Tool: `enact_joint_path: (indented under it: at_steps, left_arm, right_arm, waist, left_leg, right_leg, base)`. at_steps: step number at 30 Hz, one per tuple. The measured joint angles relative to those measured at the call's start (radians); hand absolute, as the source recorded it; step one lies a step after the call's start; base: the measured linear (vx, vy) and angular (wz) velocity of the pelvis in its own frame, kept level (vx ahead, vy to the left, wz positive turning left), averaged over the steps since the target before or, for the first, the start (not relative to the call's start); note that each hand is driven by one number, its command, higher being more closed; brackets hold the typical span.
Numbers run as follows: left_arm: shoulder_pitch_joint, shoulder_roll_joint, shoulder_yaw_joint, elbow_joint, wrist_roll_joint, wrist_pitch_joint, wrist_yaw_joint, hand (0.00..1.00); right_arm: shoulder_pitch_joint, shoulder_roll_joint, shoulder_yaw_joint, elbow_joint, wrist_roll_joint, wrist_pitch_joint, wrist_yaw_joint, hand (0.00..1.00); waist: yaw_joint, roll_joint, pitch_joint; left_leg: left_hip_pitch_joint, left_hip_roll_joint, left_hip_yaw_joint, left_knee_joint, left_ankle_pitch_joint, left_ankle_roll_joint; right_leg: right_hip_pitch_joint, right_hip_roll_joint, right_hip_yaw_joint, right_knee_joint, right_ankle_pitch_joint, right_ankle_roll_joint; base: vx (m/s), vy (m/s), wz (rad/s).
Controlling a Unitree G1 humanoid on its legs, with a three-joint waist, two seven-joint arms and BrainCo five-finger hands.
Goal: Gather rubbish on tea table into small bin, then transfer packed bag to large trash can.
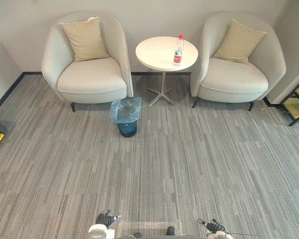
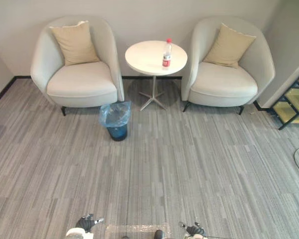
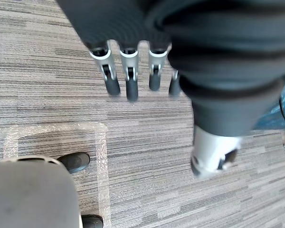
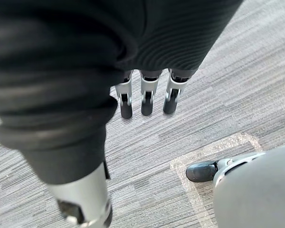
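A clear plastic bottle (image 1: 178, 50) with a red cap and red label stands upright on the round white tea table (image 1: 159, 54) between two armchairs. On the carpet in front of the left armchair stands a small dark bin (image 1: 126, 117) lined with a blue plastic bag. My left hand (image 1: 105, 219) and right hand (image 1: 213, 226) hang low at the near edge, far from the table. In the left wrist view the left hand's fingers (image 3: 128, 78) are straight and hold nothing. The right hand's fingers (image 4: 146, 98) in the right wrist view are likewise straight and empty.
Two light armchairs (image 1: 89, 62) (image 1: 237, 62), each with a tan cushion, flank the table against the wall. A wide stretch of grey striped carpet (image 1: 179, 164) lies between me and the furniture. A dark-framed shelf (image 1: 298, 102) stands at the right edge. A tape outline (image 3: 52, 130) marks the floor beneath me.
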Motion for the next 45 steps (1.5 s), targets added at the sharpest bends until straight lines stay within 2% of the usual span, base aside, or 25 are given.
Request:
enact_joint_path:
  at_steps: [25, 30, 33, 34, 35, 36, 38, 39, 40, 42, 44, 45]
  left_arm:
    - [-0.021, -0.003, -0.030, 0.021, 0.012, 0.013, 0.005, 0.00]
    - [-0.034, -0.004, -0.036, 0.020, 0.010, 0.015, 0.021, 0.00]
    - [-0.040, -0.005, -0.033, 0.017, 0.006, 0.016, 0.023, 0.00]
    - [-0.040, -0.006, -0.032, 0.016, 0.005, 0.016, 0.023, 0.00]
    - [-0.042, -0.007, -0.030, 0.014, 0.005, 0.016, 0.023, 0.00]
    - [-0.043, -0.007, -0.024, 0.012, 0.004, 0.016, 0.023, 0.00]
    - [-0.039, -0.025, 0.021, -0.037, -0.012, 0.016, 0.024, 0.00]
    - [-0.037, -0.034, 0.035, -0.046, -0.014, 0.015, 0.025, 0.00]
    - [-0.035, -0.052, 0.056, -0.053, -0.024, 0.015, 0.026, 0.00]
    - [-0.034, -0.061, 0.056, -0.062, -0.036, 0.015, 0.025, 0.00]
    - [-0.034, -0.068, 0.058, -0.067, -0.053, 0.015, 0.026, 0.00]
    - [-0.034, -0.075, 0.068, -0.074, -0.052, 0.015, 0.028, 0.00]
  right_arm:
    - [-0.003, -0.001, 0.000, -0.001, 0.009, 0.000, -0.002, 0.00]
    - [-0.005, -0.004, 0.000, -0.009, 0.050, -0.001, -0.003, 0.00]
    - [-0.005, -0.005, -0.002, -0.010, 0.068, -0.002, -0.004, 0.00]
    - [-0.005, -0.005, -0.006, -0.009, 0.083, -0.002, -0.004, 0.00]
    - [-0.005, -0.005, -0.017, -0.012, 0.100, -0.005, -0.006, 0.00]
    - [-0.005, -0.005, -0.019, -0.011, 0.105, -0.009, -0.007, 0.00]
    - [-0.002, -0.006, -0.029, -0.015, 0.120, -0.011, -0.015, 0.00]
    - [-0.002, -0.006, -0.029, -0.018, 0.121, -0.011, -0.018, 0.00]
    - [-0.005, -0.014, -0.028, -0.024, 0.122, -0.011, -0.025, 0.00]
    - [-0.006, -0.018, -0.031, -0.023, 0.129, -0.010, -0.028, 0.00]
    - [-0.008, -0.015, -0.030, -0.024, 0.129, -0.010, -0.034, 0.00]
    - [-0.008, -0.016, -0.030, -0.024, 0.129, -0.010, -0.036, 0.00]
  waist:
    - [-0.006, 0.003, 0.005]
    - [-0.010, 0.008, 0.029]
    - [-0.010, 0.006, 0.035]
    - [-0.010, 0.010, 0.038]
    - [-0.010, 0.018, 0.046]
    - [-0.010, 0.015, 0.051]
    - [-0.002, 0.012, 0.078]
    - [0.001, 0.014, 0.083]
    - [0.001, 0.031, 0.084]
    - [0.002, 0.039, 0.085]
    - [0.007, 0.037, 0.085]
    - [0.008, 0.038, 0.084]
  left_leg:
    - [0.000, 0.007, 0.035, 0.000, -0.002, -0.001]
    - [-0.005, 0.009, 0.041, 0.006, -0.004, -0.004]
    - [-0.065, 0.023, 0.049, 0.096, -0.048, -0.019]
    - [-0.077, 0.031, 0.052, 0.128, -0.064, -0.023]
    - [-0.099, 0.049, 0.066, 0.218, -0.092, -0.050]
    - [-0.114, 0.054, 0.068, 0.265, -0.096, -0.056]
    - [-0.228, 0.098, 0.066, 0.585, -0.095, -0.060]
    - [-0.258, 0.110, 0.062, 0.649, -0.088, -0.062]
    - [-0.312, 0.113, 0.038, 0.710, -0.138, -0.068]
    - [-0.345, 0.108, 0.032, 0.677, -0.152, -0.059]
    - [-0.372, 0.086, 0.018, 0.554, -0.143, -0.050]
    - [-0.383, 0.066, -0.006, 0.457, -0.116, -0.052]
  right_leg:
    - [-0.011, 0.007, 0.031, -0.002, 0.003, -0.005]
    - [-0.018, 0.008, 0.034, 0.000, 0.005, -0.012]
    - [-0.034, 0.010, 0.032, 0.006, -0.005, -0.037]
    - [-0.032, 0.012, 0.032, 0.008, -0.011, -0.043]
    - [-0.034, 0.016, 0.039, 0.040, -0.041, -0.051]
    - [-0.035, 0.013, 0.046, 0.051, -0.053, -0.054]
    - [-0.033, 0.006, 0.085, 0.131, -0.118, -0.081]
    - [-0.033, 0.010, 0.092, 0.148, -0.129, -0.083]
    - [-0.034, 0.006, 0.121, 0.181, -0.154, -0.090]
    - [-0.033, 0.001, 0.147, 0.184, -0.159, -0.094]
    - [-0.031, -0.017, 0.190, 0.183, -0.171, -0.085]
    - [-0.031, -0.030, 0.215, 0.183, -0.183, -0.071]
  base:
    - [-0.02, -0.017, -0.04]
    - [-0.04, -0.036, -0.03]
    - [0.00, -0.043, -0.04]
    - [0.02, -0.050, -0.10]
    - [0.02, -0.063, -0.08]
    - [0.01, -0.094, -0.12]
    - [0.04, -0.101, -0.27]
    - [0.14, -0.047, -0.49]
    - [0.12, -0.004, -0.40]
    - [0.15, 0.056, -0.54]
    - [0.21, 0.132, -0.66]
    - [0.20, 0.146, -0.59]
